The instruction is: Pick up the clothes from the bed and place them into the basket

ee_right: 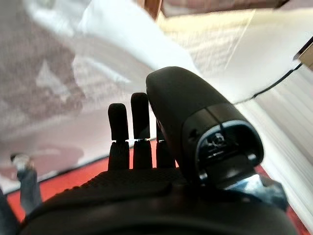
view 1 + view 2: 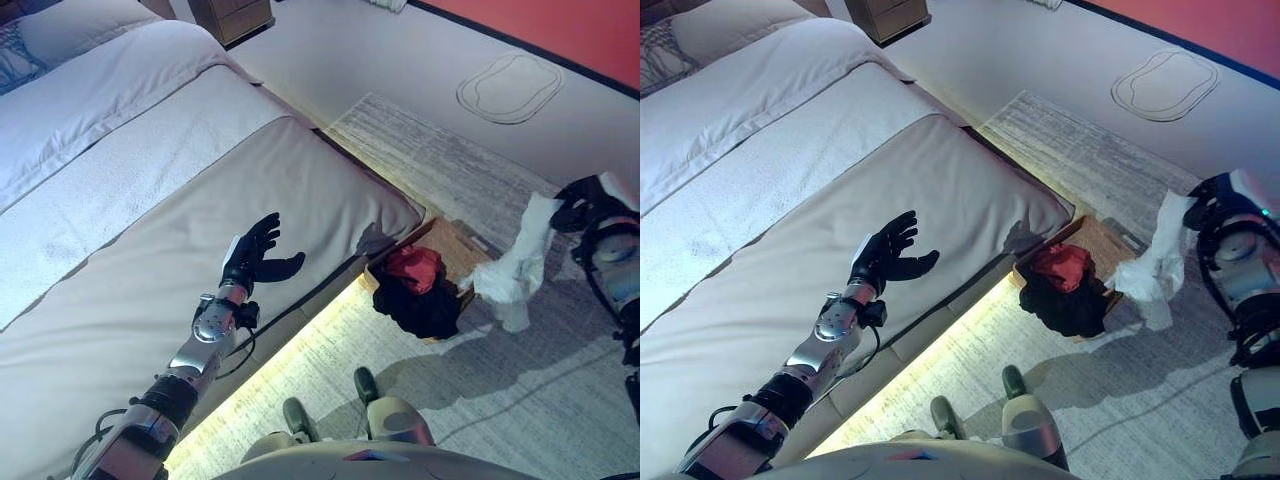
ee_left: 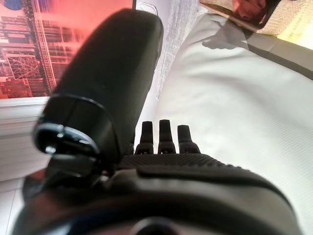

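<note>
A white cloth (image 2: 518, 262) hangs from my right hand (image 2: 588, 212), whose fingers are shut on it, above the rug just right of the basket (image 2: 463, 247). The brown basket stands on the floor at the bed's corner and holds a red garment (image 2: 414, 266) on top of a black one (image 2: 420, 305). My left hand (image 2: 257, 256) hovers open and empty over the beige bed cover (image 2: 150, 300), near its floor-side edge. In the right wrist view the white cloth (image 1: 112, 34) shows past my curled fingers (image 1: 139, 122). No clothes show on the visible bed.
A lit strip runs along the bed's base (image 2: 290, 350). A grey rug (image 2: 500, 390) covers the floor around the basket. A wooden nightstand (image 2: 232, 16) stands at the far end by the pillow (image 2: 70, 30). An oval outline (image 2: 510, 88) marks the floor.
</note>
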Robot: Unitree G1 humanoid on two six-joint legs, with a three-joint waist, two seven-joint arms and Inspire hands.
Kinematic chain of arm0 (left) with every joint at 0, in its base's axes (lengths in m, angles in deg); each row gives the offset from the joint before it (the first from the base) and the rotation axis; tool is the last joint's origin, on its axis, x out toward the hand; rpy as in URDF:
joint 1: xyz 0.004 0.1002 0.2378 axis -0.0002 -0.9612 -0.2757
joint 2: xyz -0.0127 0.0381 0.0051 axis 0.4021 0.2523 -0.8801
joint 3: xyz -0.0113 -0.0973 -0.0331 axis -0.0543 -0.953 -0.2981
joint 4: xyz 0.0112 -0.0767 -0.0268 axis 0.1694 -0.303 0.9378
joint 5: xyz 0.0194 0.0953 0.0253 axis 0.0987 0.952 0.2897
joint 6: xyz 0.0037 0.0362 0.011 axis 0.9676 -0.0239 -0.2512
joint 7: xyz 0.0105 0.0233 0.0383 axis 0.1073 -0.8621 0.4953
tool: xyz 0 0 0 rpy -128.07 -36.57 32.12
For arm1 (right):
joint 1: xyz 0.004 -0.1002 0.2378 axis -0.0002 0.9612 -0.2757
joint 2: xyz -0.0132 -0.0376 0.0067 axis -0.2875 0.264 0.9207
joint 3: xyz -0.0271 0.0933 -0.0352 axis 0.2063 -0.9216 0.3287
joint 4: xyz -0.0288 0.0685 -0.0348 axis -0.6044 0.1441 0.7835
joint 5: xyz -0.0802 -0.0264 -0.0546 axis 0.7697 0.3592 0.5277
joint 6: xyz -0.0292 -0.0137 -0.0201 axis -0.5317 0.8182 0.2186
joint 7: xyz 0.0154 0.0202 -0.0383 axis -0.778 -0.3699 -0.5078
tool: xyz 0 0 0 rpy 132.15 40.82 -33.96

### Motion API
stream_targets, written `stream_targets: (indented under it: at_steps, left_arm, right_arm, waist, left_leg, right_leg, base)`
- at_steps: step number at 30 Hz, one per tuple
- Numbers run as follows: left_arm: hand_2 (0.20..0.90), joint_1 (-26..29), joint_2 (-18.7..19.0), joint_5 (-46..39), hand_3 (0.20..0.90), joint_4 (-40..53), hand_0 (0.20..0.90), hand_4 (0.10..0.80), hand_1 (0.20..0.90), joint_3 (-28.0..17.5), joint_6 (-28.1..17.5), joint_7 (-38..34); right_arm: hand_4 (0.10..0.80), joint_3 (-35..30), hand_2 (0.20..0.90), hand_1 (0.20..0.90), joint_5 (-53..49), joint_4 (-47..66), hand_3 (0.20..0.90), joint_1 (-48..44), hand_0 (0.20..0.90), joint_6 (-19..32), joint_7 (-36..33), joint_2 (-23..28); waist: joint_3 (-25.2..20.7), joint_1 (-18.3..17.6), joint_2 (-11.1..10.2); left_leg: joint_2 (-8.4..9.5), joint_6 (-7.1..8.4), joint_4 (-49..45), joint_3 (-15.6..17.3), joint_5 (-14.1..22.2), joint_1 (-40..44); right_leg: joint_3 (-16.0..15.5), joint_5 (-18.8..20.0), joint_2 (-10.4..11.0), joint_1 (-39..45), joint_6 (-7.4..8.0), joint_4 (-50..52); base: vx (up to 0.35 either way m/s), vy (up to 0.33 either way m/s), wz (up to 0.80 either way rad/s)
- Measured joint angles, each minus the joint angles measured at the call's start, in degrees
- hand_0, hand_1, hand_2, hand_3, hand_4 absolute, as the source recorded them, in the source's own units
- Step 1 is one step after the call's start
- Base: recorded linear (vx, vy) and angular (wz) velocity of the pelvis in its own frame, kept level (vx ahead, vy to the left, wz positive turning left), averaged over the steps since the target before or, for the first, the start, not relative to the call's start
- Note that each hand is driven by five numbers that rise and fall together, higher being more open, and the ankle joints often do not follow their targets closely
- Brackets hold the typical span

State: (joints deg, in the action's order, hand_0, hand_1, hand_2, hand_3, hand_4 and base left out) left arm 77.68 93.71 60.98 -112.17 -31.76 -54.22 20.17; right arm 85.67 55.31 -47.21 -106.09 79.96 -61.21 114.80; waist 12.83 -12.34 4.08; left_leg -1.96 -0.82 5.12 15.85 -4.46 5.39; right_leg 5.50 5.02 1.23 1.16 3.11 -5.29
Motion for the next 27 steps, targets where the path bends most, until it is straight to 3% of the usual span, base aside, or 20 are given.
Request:
stream_targets:
  at_steps: [9,26,27]
  left_arm:
    - [0.9,-0.03,-0.16,0.64,0.9,-1.24,0.9,0.8,0.9,0.0,0.12,0.26]
    - [0.9,-0.27,-0.09,0.65,0.9,-1.24,0.9,0.8,0.9,0.01,0.12,0.43]
    - [0.9,-0.28,-0.09,0.65,0.9,-1.24,0.9,0.8,0.9,0.01,0.12,0.51]
  right_arm:
    - [0.1,0.02,0.3,0.3,0.5,-2.28,0.2,0.04,0.3,1.31,-1.0,-0.75]
    - [0.1,-0.6,0.3,0.3,-0.16,-1.47,0.2,0.11,0.3,1.16,-7.72,-0.79]
    - [0.355,-0.6,0.519,0.519,-0.16,-1.34,0.455,0.11,0.519,1.14,-7.44,-0.79]
  waist:
    - [0.36,2.4,2.28]
    - [1.24,2.93,2.28]
    - [1.38,2.94,2.27]
  left_leg:
    - [0.01,0.06,0.03,-0.61,-0.04,-0.88]
    - [0.01,0.2,0.03,-1.47,-0.14,-1.37]
    - [0.01,0.2,0.02,-1.47,-0.14,-1.36]
  right_leg:
    - [-0.77,-0.01,0.09,-0.62,0.01,-0.01]
    - [-1.48,0.0,0.11,-0.66,0.01,0.0]
    - [-1.48,0.0,0.11,-0.65,0.01,0.0]
  base:
    - [-0.014,-0.018,0.04]
    - [0.006,-0.004,0.02]
    - [0.037,-0.024,0.0]
